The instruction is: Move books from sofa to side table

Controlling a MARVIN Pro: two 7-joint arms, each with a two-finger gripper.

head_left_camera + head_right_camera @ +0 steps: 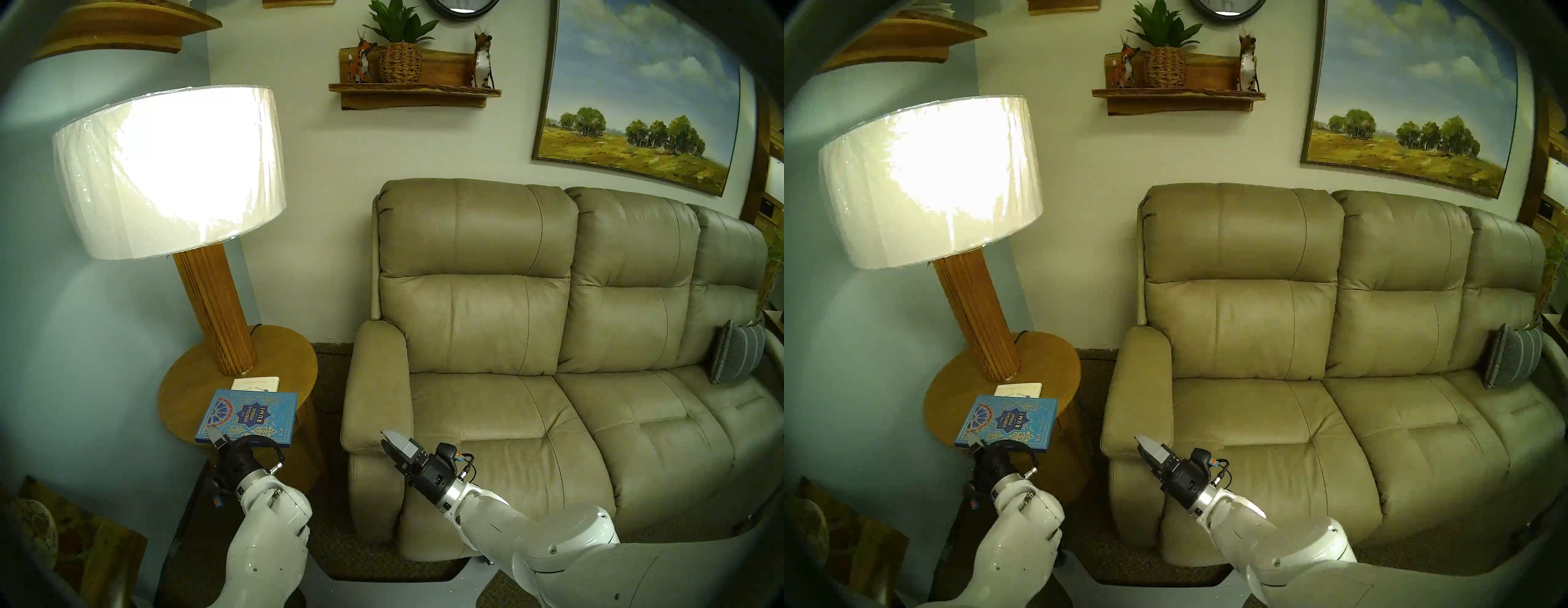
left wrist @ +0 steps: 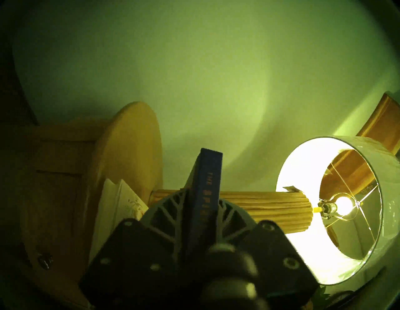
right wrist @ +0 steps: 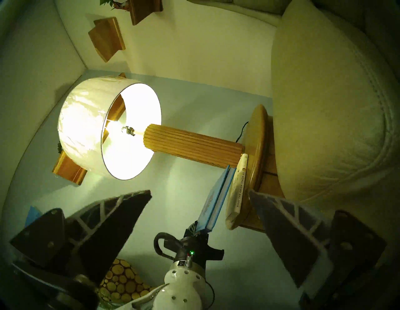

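Here my left tool (image 1: 215, 438) pinches the near edge of the ornate blue Rumi hardcover (image 1: 250, 418), angled above the cream-white hardcover (image 1: 256, 383) on the round honey-brown wooden worktop (image 1: 186, 382), its far edge pointing toward the ribbed wooden lamp post (image 1: 216, 310), while my right tool (image 1: 390, 441) hangs spread, further off.

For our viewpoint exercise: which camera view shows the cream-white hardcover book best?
The right wrist view: the cream-white hardcover book shows its readable spine, lying on the round wooden side table. Both head views show only a strip behind the ornate blue book; the left wrist shows a corner.

"RUMI" on blue book (image 1: 250, 418)
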